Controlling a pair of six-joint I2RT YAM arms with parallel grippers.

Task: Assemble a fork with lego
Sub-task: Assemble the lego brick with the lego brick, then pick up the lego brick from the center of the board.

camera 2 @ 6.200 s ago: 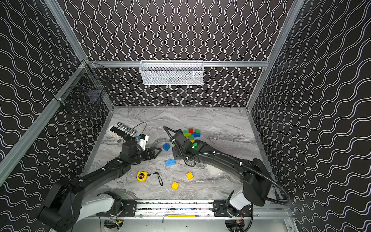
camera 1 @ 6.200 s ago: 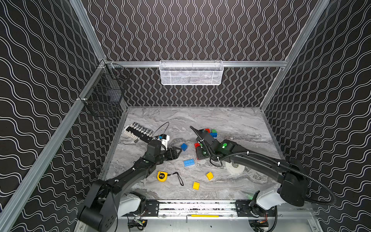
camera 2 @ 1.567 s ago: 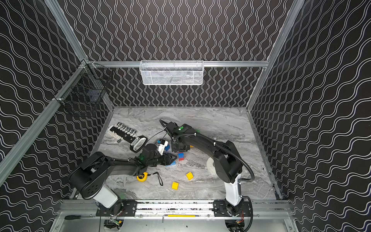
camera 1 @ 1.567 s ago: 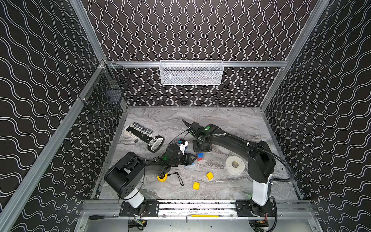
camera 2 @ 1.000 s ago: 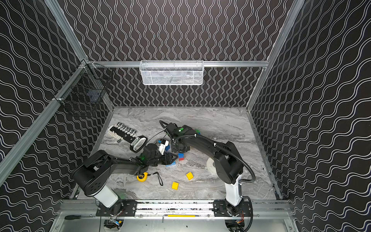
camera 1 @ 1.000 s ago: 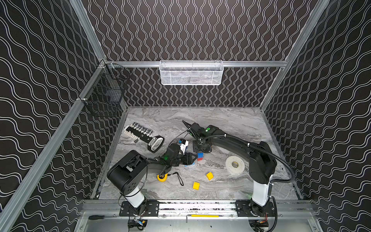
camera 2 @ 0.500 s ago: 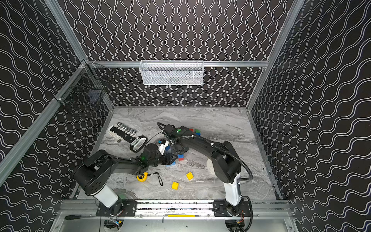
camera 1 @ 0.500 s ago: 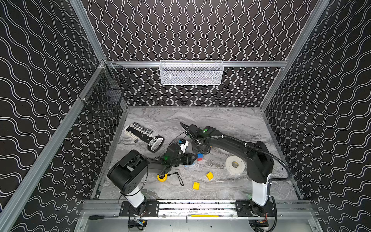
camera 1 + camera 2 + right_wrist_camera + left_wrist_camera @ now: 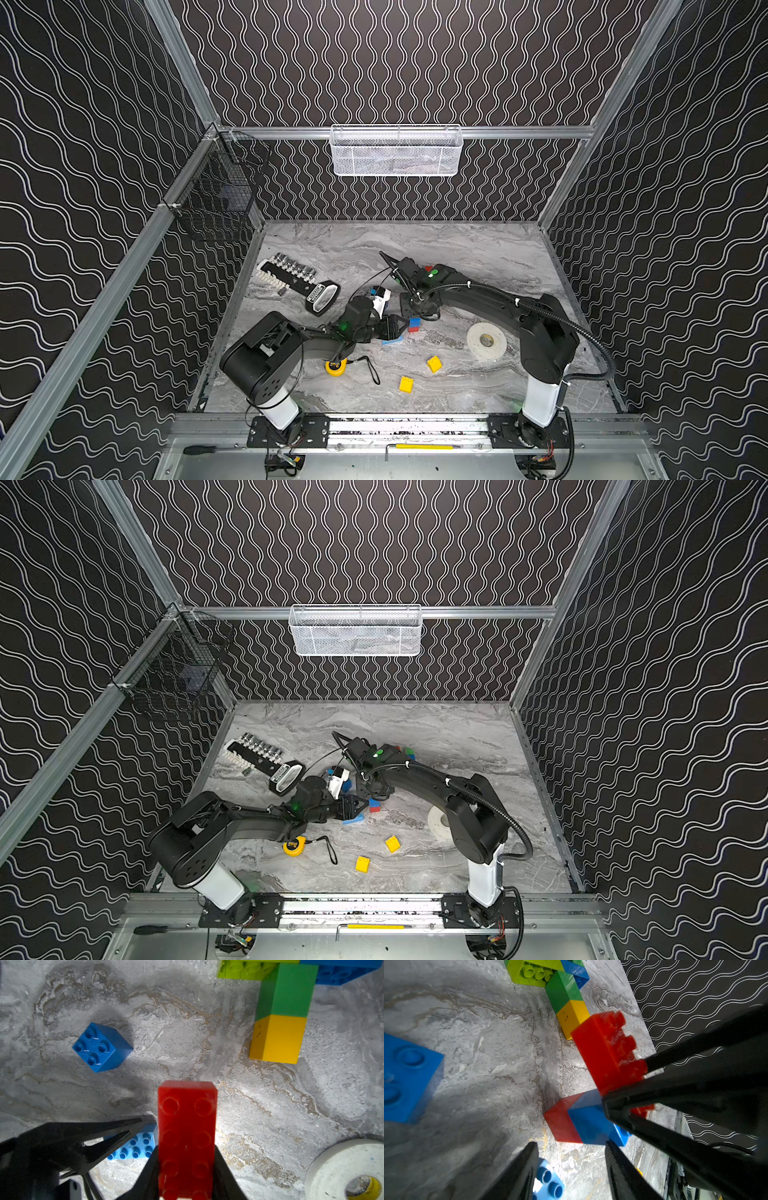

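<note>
My right gripper [image 9: 186, 1154] is shut on an oblong red lego brick [image 9: 187, 1126] and holds it above the table, studs up. Just below it a joined red-and-blue brick pair [image 9: 577, 1124] lies on the table. My left gripper [image 9: 571, 1159] stands open close to that pair, with nothing between its fingers. A light blue oblong brick [image 9: 548, 1180] lies beside one left finger. A blue square brick [image 9: 101, 1047] sits apart. An assembly of lime, green, yellow and blue bricks [image 9: 284, 1012] lies further back. In both top views the grippers [image 9: 399, 326] [image 9: 376, 789] meet mid-table.
Two loose yellow bricks [image 9: 434, 364] [image 9: 406, 384] lie toward the front. A white tape roll [image 9: 486, 340] sits under the right arm. A yellow tape measure [image 9: 336, 367] and a socket set [image 9: 291, 274] lie on the left.
My right gripper has moved lower with the red brick in it. The left arm has moved down and to the right.
</note>
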